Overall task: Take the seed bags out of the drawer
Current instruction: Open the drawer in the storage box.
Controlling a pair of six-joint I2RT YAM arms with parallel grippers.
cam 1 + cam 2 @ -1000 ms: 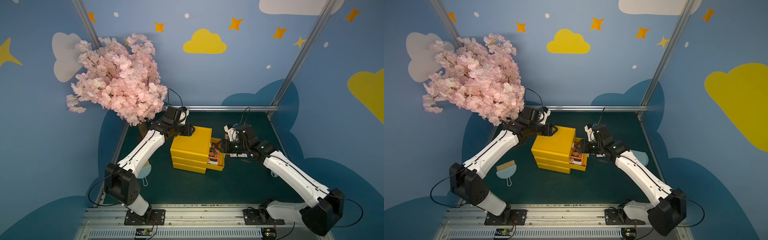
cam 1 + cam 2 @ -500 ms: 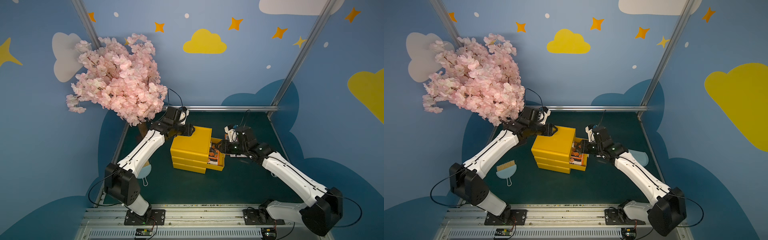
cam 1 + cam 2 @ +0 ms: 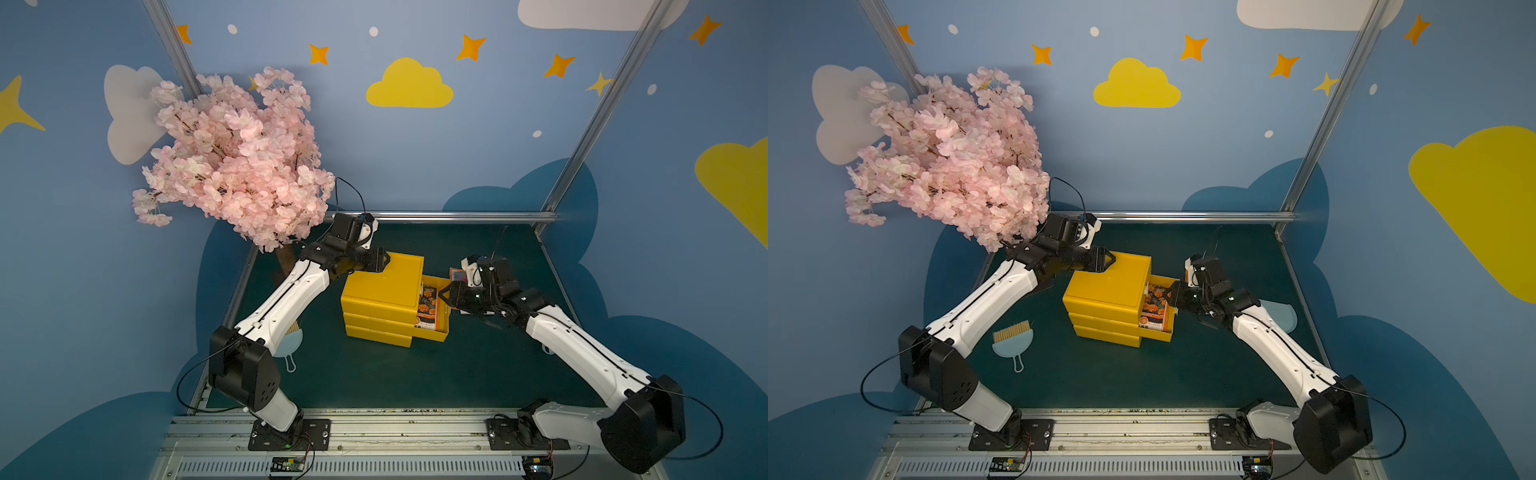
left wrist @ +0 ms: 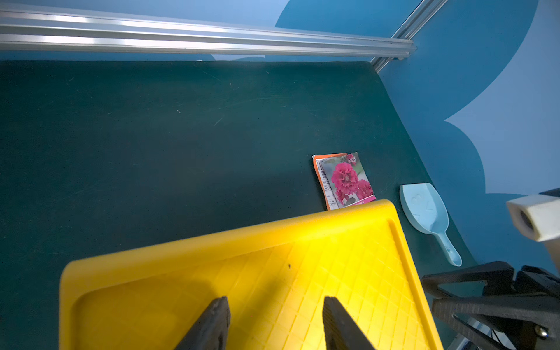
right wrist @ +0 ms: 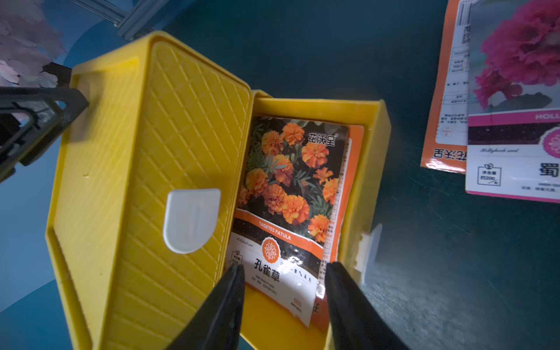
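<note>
Right claw [image 5: 281,265]: I see its jaws parted, one finger at each long edge of the orange packet [image 5: 291,194], at its white-banded end. Nothing is pinched, and I cannot tell if the tips touch it.
Orange packet: lies flat and face up in the drawer [image 5: 372,169], one long edge at the front of the cabinet [image 3: 382,286].
Drawer: the middle one, standing open toward the right arm; its white tab [image 5: 368,251] is just beside that claw.
Pink packet [image 5: 515,91]: flat on the green mat [image 4: 181,136], beside the open drawer.
Left claw [image 4: 275,300]: jaws parted and empty over the cabinet's top, near a back corner. I cannot tell whether it presses down.
Scoop [image 4: 424,209]: pale blue, on the mat just past the pink packet, apart from it.
</note>
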